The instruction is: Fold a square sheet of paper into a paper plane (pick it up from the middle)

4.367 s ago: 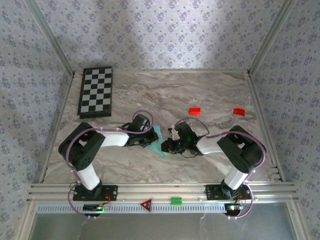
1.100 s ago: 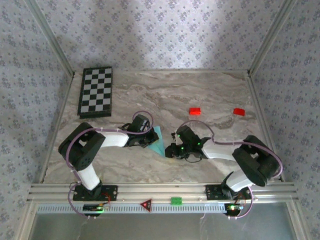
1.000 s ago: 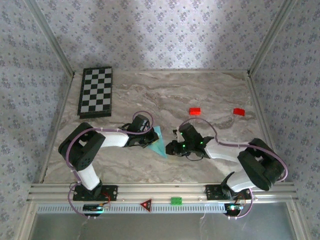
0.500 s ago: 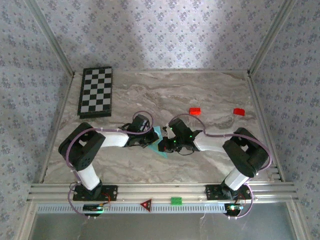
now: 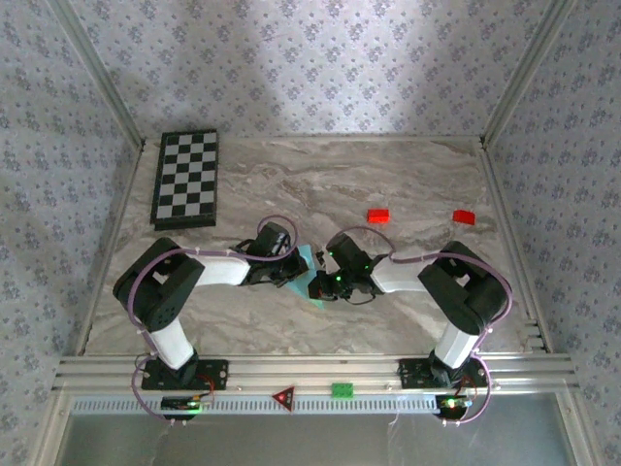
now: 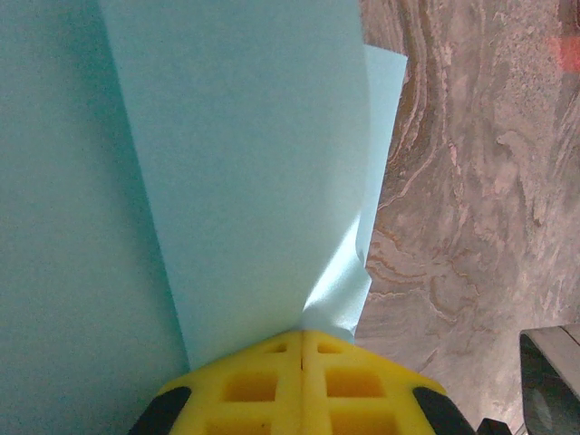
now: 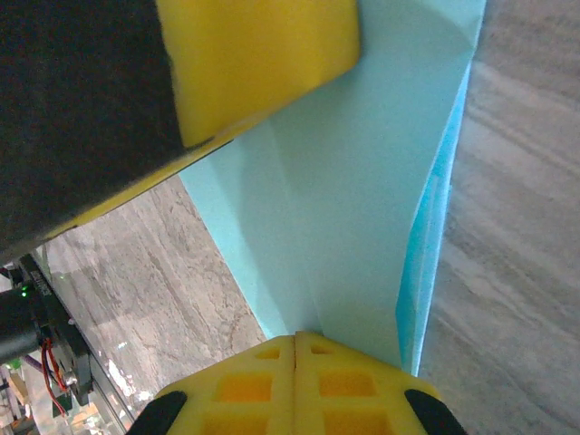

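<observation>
The paper plane [image 5: 308, 258] is a light cyan-blue folded sheet lying on the marble table between the two arms. In the left wrist view the paper plane [image 6: 245, 163] fans out from the yellow pads, and my left gripper [image 6: 302, 337] is shut on its edge. Seen from above, my left gripper [image 5: 294, 275] sits at the paper's left side. My right gripper [image 5: 316, 284] presses in from the right. Close up, the right gripper [image 7: 296, 339] is shut on the paper plane [image 7: 362, 208] at a crease. A yellow pad [image 7: 258, 63] of the left gripper lies across the sheet's far end.
A black-and-white chessboard [image 5: 186, 179] lies at the back left. Two small red blocks [image 5: 377, 216] [image 5: 464, 217] sit on the table behind the right arm. The metal frame rail [image 5: 310, 369] runs along the near edge.
My right arm swung left from beside the paper onto it, and its jaws closed on the sheet. The left arm and its grip stayed put.
</observation>
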Robot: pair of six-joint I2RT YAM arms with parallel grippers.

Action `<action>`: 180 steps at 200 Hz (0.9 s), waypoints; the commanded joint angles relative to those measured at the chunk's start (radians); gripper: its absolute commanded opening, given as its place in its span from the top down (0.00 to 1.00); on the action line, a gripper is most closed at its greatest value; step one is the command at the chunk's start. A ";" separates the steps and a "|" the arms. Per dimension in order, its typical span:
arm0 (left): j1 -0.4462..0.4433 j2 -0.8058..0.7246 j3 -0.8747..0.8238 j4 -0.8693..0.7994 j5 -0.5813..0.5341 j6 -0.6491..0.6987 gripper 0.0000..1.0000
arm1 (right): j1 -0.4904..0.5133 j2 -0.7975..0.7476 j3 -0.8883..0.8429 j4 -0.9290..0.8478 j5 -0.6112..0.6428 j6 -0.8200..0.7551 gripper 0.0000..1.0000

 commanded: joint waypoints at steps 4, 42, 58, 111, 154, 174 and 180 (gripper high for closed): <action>-0.001 0.009 -0.026 -0.069 -0.028 0.005 1.00 | 0.005 0.013 -0.073 0.007 -0.001 0.035 1.00; 0.000 0.011 -0.032 -0.079 -0.038 0.005 1.00 | 0.020 -0.013 -0.139 0.078 -0.020 0.063 0.99; 0.000 0.012 -0.034 -0.088 -0.044 0.001 1.00 | 0.021 -0.040 -0.158 0.076 -0.016 0.064 0.99; 0.000 0.028 -0.045 -0.084 -0.050 -0.009 1.00 | 0.028 -0.119 -0.203 0.029 0.009 0.044 0.99; -0.002 0.025 -0.046 -0.090 -0.053 -0.010 1.00 | 0.046 -0.153 -0.236 -0.011 0.028 0.033 0.99; -0.001 0.023 -0.047 -0.090 -0.053 -0.011 1.00 | 0.050 -0.173 -0.260 0.002 0.024 0.048 0.99; -0.001 0.023 -0.046 -0.088 -0.053 -0.012 1.00 | 0.049 -0.183 -0.267 0.004 0.023 0.053 0.99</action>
